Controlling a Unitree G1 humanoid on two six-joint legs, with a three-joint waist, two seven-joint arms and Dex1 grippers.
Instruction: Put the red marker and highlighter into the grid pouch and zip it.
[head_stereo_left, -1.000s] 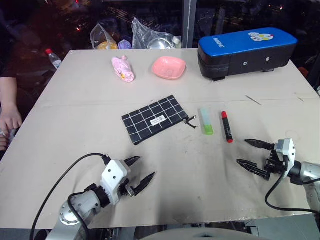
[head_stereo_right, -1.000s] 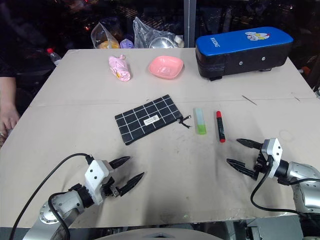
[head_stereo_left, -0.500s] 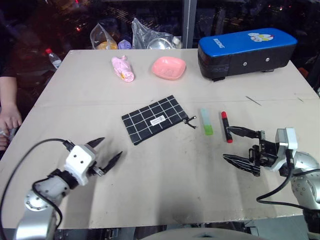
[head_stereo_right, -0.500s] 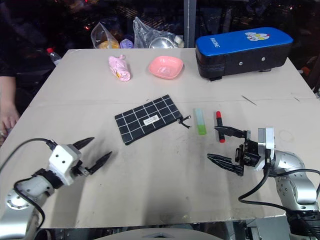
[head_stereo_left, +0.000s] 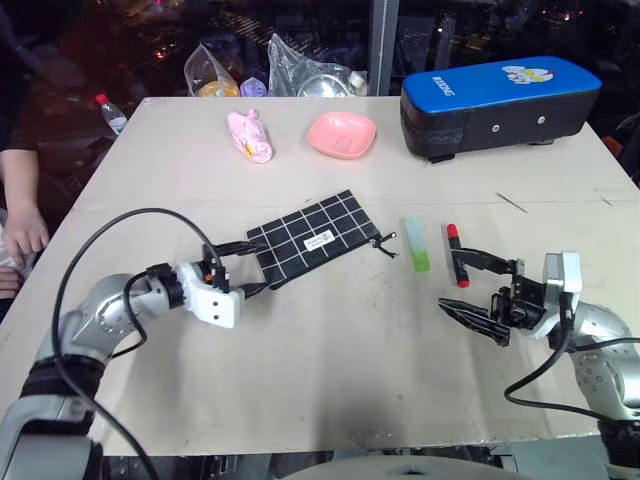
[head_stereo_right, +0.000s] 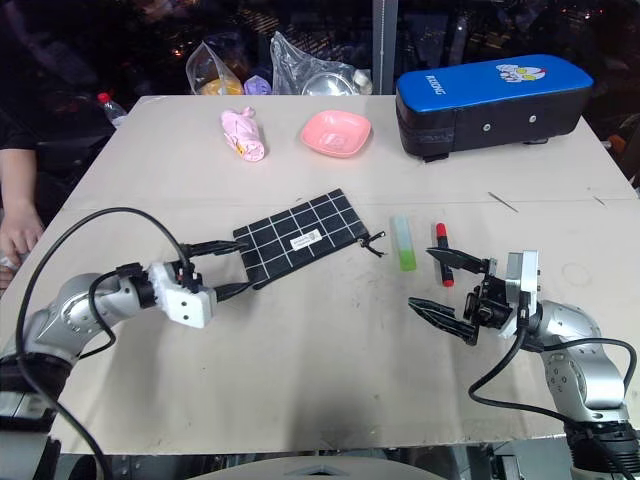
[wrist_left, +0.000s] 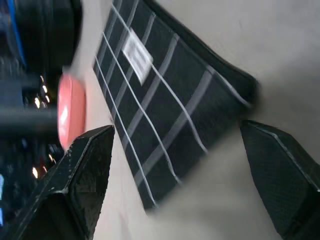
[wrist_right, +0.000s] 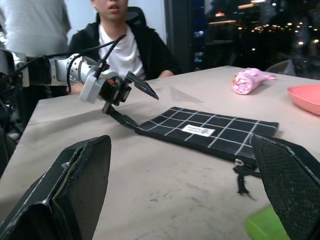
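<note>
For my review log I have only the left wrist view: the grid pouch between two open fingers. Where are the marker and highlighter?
Observer: Both lie on the table past the grid pouch's zipper end, the highlighter nearer and the red marker beyond it.
Operator: Is the right tool holding either?
Observer: No. The right tool is open and empty, beside the red marker.
Operator: Anything else nearby?
Observer: A person's hand rests at the table's left edge.
</note>
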